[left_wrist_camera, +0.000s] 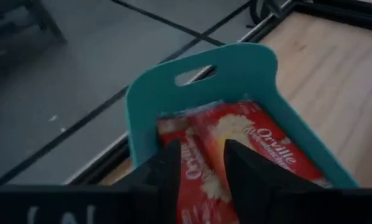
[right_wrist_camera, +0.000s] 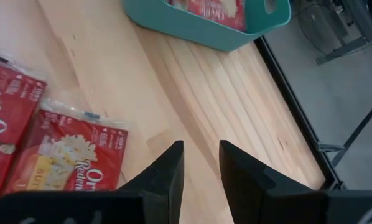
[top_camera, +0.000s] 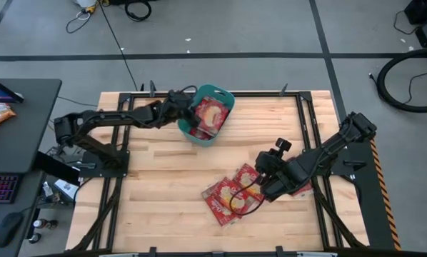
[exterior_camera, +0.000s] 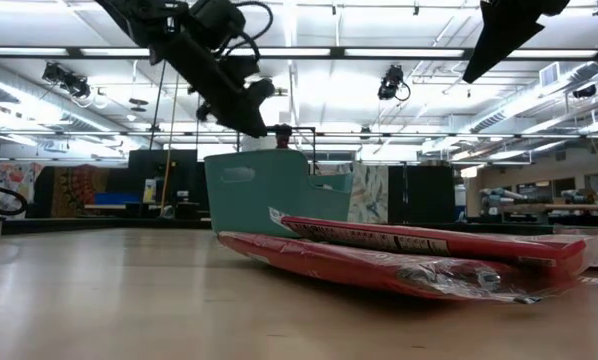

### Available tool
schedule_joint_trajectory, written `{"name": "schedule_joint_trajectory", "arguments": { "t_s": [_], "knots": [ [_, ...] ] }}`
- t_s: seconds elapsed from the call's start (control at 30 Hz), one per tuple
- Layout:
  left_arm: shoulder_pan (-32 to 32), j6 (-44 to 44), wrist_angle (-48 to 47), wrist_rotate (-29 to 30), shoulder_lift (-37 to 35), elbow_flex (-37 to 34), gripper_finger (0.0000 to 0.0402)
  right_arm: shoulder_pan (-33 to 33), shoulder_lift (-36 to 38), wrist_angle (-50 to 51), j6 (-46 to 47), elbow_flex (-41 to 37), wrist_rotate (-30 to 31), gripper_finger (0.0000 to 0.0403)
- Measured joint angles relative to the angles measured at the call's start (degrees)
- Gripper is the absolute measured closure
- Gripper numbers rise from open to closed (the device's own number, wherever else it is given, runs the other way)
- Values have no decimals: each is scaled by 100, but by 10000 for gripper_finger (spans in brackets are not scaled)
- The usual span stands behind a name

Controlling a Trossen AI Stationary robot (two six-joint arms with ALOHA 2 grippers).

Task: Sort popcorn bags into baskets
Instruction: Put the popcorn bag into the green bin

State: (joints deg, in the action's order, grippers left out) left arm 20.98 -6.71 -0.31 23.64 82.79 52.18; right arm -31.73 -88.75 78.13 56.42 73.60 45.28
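Left pincer point(top_camera: 187, 113) hangs over the teal basket point(top_camera: 221, 93), fingers parted, gripping nothing; popcorn bags point(top_camera: 211, 114) lie inside. Advise lifting straight clear of the rim. Right pincer point(top_camera: 265, 173), parted and empty, waits above loose bags point(top_camera: 231, 194) on the surface point(top_camera: 163, 185).

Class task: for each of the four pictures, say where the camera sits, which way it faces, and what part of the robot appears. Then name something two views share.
High view: above the table, looking straight down; both arms, left gripper over the teal basket, right gripper near the loose popcorn bags.
Low view: table height, looking level across; arms enter from above.
Left wrist view: looks down into the basket past open fingers.
Right wrist view: looks across the wood, fingers apart.
Shared: all four show the basket.
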Motion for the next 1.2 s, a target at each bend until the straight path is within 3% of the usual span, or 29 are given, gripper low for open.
{"name": "schedule_joint_trajectory", "arguments": {
  "t_s": [0.07,0.23,0.33,0.53,0.73,0.9,1.07,1.2],
  "knots": [
    [-120,335,83,-196,-81,2,268,-29,4,-172,-44,-37,-14,297],
    [-862,1599,269,-2417,-78,2,267,-72,0,-1253,-578,-404,-453,297],
    [-1455,1985,341,-3102,-24,2,267,-68,0,-2104,-984,-748,-1070,297],
    [-2417,2093,540,-2785,175,-2,267,-81,-5,-3469,-1523,-1373,-2529,295],
    [-2846,2088,1150,-2143,650,0,267,-208,-184,-3656,-998,-1440,-2590,288],
    [-2960,2059,1685,-2082,1276,5,267,-371,-532,-3467,-996,-1392,-2873,288],
    [-2953,2062,1636,-2081,1528,-6,267,-786,-810,-3001,-813,-1392,-3315,288],
    [-2923,2053,1711,-2079,1547,-2,267,-1236,-954,-2971,-567,-1390,-3021,288]
  ]
}}
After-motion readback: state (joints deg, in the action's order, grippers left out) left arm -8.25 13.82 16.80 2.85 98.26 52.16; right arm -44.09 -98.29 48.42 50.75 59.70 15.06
